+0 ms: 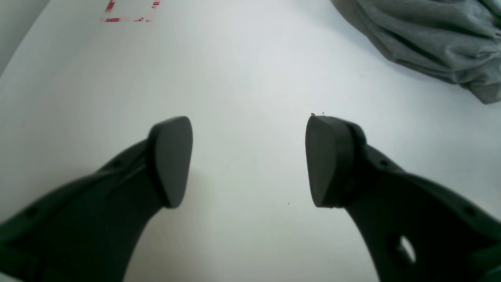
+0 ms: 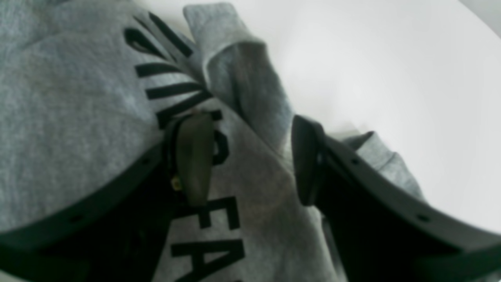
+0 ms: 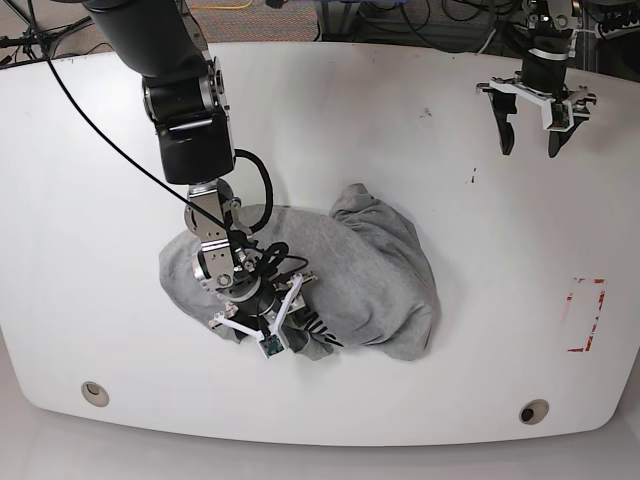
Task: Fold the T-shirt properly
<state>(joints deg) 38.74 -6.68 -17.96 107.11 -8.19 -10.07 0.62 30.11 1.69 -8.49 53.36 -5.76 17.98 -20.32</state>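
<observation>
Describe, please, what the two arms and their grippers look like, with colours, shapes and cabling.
The left gripper has dark, curved fingers ending in flat rounded pads, on a white bracket under a black wrist. The right gripper has the same dark curved fingers with small holes, white finger struts and a small green board. Its arm is a bulky black housing with a silver joint and looping black cables.

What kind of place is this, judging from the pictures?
Probably a robotics lab: a white table with red tape marks, cables on the floor behind, and a T-shirt lying crumpled for practice.
</observation>
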